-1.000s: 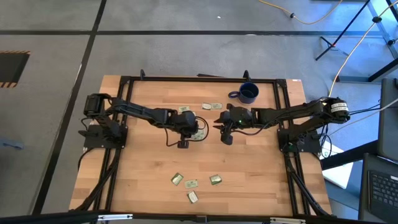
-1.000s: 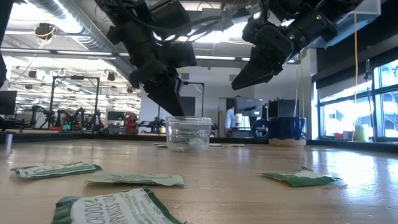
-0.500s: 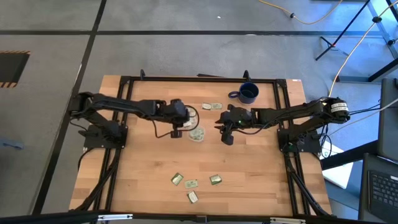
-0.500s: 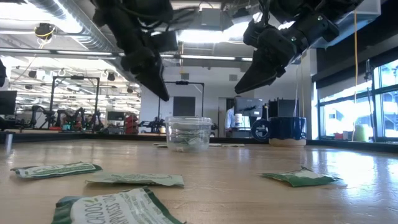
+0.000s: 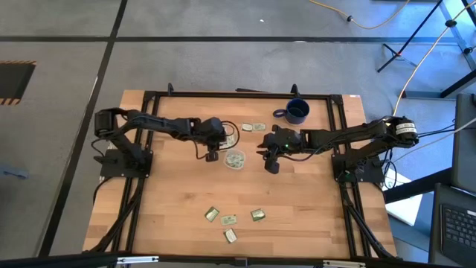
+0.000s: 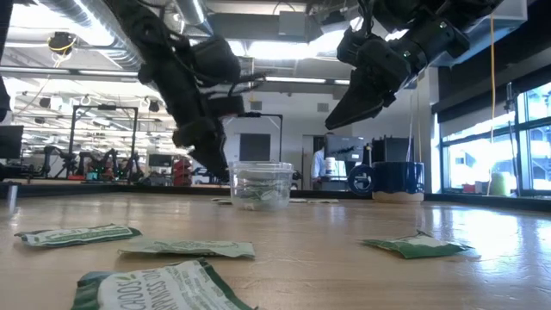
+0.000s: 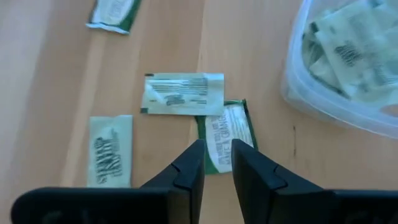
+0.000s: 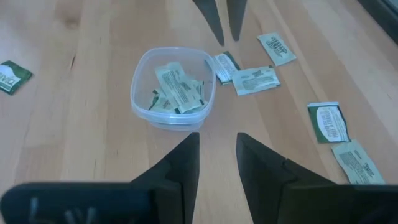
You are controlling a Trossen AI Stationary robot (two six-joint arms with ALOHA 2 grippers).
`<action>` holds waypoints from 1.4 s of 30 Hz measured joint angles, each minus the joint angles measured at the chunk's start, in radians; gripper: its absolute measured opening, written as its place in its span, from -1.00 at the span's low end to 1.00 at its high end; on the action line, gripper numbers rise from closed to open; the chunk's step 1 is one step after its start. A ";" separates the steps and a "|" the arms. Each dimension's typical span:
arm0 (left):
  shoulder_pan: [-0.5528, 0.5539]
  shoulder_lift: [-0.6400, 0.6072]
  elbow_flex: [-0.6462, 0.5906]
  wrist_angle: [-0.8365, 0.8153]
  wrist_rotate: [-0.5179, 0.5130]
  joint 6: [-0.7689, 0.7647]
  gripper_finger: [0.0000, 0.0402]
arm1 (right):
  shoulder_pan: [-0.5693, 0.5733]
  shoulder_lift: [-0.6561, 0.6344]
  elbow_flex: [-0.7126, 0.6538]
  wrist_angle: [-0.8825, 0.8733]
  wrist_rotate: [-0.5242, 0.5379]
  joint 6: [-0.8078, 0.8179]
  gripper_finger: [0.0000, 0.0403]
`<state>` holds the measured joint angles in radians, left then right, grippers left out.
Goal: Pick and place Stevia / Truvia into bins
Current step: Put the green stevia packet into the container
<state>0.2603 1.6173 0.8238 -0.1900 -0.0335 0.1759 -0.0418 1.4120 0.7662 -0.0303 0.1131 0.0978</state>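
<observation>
Now the left gripper [image 5: 212, 155] is seen poised low over the wooden table [image 5: 171, 201], just beside the clear plastic cup [image 5: 235, 159]. Its fingers [image 7: 186, 171] are parted by a narrow gap and nothing is held between them; in the left wrist view a green-edged sachet [image 7: 225, 135] lies on the wood right ahead of the tips, partly overlapped by a white sachet [image 7: 183, 94], with a third pale sachet [image 7: 111, 149] beside them. The cup is shown already holding several Stevia sachets [image 8: 176, 91], piled flat inside its see-through walls. On the other side of the cup, the right gripper [image 5: 270, 162] is held above the table, its fingers [image 8: 180, 168] spread apart and empty. Two more sachets [image 5: 253, 127] are spotted near the dark blue mug [image 5: 296, 112] at the far edge. A loose group of four sachets [image 5: 230, 220] is left lying on the near part of the table, well apart from the cup and from both grippers.
</observation>
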 joint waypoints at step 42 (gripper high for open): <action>-0.005 -0.075 0.020 -0.105 -0.060 -0.029 -0.99 | 0.000 0.000 0.000 -0.012 0.000 -0.001 -0.46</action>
<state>0.2551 1.5427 0.8440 -0.2950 -0.0931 0.1465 -0.0422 1.4120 0.7662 -0.0425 0.1134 0.0971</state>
